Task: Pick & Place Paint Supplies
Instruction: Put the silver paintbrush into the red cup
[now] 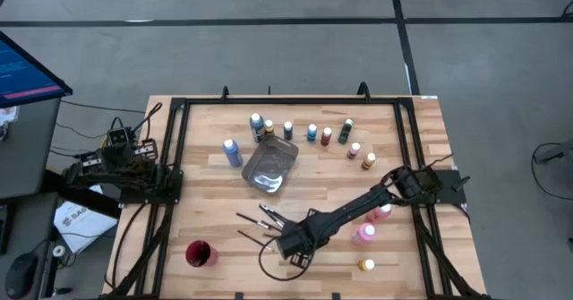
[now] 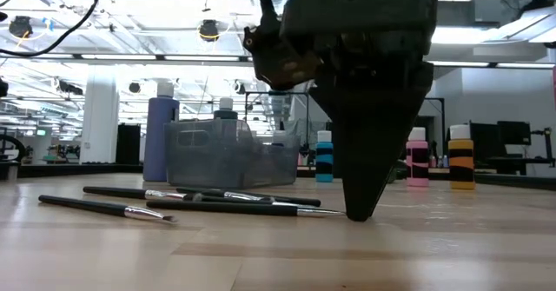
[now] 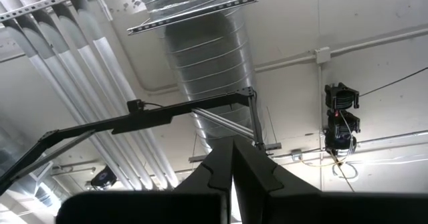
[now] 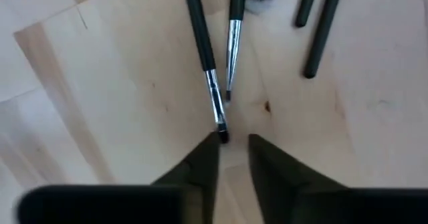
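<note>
Right gripper: the right gripper [image 4: 231, 154] is down at the table near its front middle, fingers slightly parted with nothing between them.
Nearest brush: the brush tip [image 4: 221, 132] lies just at the gripper's fingertips, touching or almost touching one finger; its dark handle runs away from the gripper.
Other brushes: several more brushes [image 1: 260, 221] lie loose on the wood just beside the gripper, some crossing each other.
Tray: the grey tray [image 1: 269, 167] sits behind the brushes, mid-table; whether it holds anything I cannot tell.
Bottles: the paint bottles [image 1: 312, 132] stand scattered beyond the tray and along the right side.
Cup: a red cup [image 1: 200, 253] stands at the front left.
Left gripper: the left gripper [image 3: 233, 184] is parked at the table's left edge, pointing up at the ceiling, fingers pressed together.
Progress: early, by my reading; brushes and bottles look ungathered, and the nearest brush is not yet gripped.
</note>
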Controlling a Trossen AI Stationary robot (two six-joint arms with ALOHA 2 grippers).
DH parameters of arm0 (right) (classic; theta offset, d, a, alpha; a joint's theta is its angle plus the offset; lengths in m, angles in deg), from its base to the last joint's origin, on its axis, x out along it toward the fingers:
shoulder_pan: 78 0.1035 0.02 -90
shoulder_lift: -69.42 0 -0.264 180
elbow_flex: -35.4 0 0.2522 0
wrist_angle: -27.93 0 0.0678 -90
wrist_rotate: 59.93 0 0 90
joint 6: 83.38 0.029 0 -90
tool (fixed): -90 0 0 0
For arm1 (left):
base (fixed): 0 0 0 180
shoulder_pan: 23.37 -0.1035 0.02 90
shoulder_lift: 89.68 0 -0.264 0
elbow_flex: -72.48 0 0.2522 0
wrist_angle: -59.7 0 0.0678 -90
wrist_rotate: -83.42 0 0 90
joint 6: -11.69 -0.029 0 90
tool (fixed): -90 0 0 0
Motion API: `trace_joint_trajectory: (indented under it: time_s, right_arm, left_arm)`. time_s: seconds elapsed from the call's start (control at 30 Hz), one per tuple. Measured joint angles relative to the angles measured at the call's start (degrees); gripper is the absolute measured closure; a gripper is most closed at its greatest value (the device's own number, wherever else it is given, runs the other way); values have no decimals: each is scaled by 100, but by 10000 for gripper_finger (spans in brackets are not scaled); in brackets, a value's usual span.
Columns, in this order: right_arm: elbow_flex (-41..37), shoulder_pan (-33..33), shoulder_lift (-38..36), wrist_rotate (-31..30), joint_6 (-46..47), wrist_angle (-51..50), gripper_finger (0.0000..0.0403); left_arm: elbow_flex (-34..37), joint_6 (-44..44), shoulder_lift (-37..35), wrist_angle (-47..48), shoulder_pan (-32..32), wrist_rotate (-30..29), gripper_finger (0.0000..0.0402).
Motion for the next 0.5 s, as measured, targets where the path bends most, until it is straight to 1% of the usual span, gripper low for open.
trace_joint_trajectory:
  time_s: [0.1,0.17,0.4,0.5]
  right_arm:
    - [-3,24,5,-88,-1,30,379]
    - [-3,26,7,-75,-1,62,396]
    - [143,90,-39,33,-160,-67,402]
    - [244,123,-123,515,-196,-10,402]
  left_arm:
    - [1,0,-1,0,0,0,399]
    - [1,0,-1,0,0,2,399]
    - [1,0,-1,1,0,0,399]
    - [0,0,-1,0,0,-1,399]
